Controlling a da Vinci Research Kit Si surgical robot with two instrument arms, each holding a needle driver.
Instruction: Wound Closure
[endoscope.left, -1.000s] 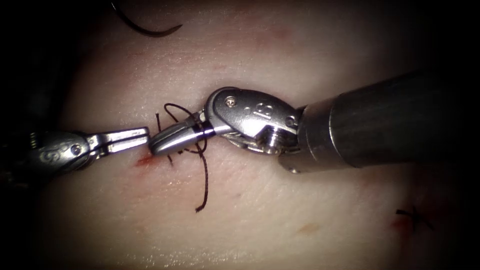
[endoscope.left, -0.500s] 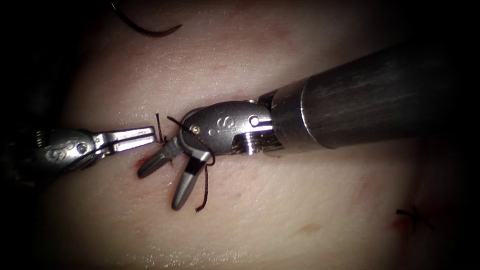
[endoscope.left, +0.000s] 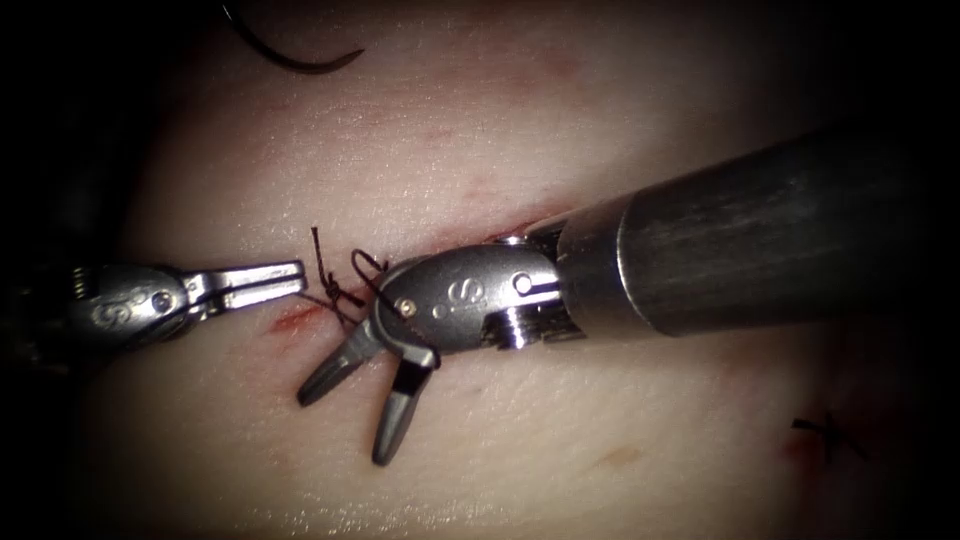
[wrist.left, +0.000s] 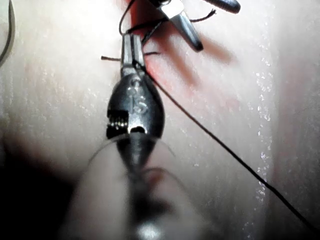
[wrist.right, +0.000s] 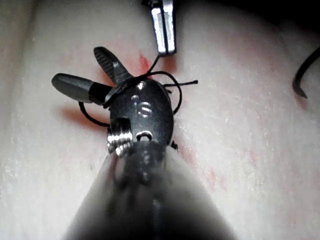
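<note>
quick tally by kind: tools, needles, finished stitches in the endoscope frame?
Tools: 2, left tool shut on thread, right tool open, holding nothing.
Needles: 1, needle lying free on the tissue, in neither tool.
Finished stitches: 2, one at far right, one just right of the left tool's tips.
Total: 5

The endoscope looks down on the tissue (endoscope.left: 560, 110) from above and in front, close in. The left wrist view looks along its shaft at the left gripper (wrist.left: 132, 50) from very near; the right wrist view does likewise at the right gripper (wrist.right: 82, 70). All three share the knotted thread (endoscope.left: 340, 285) between both grippers.
</note>
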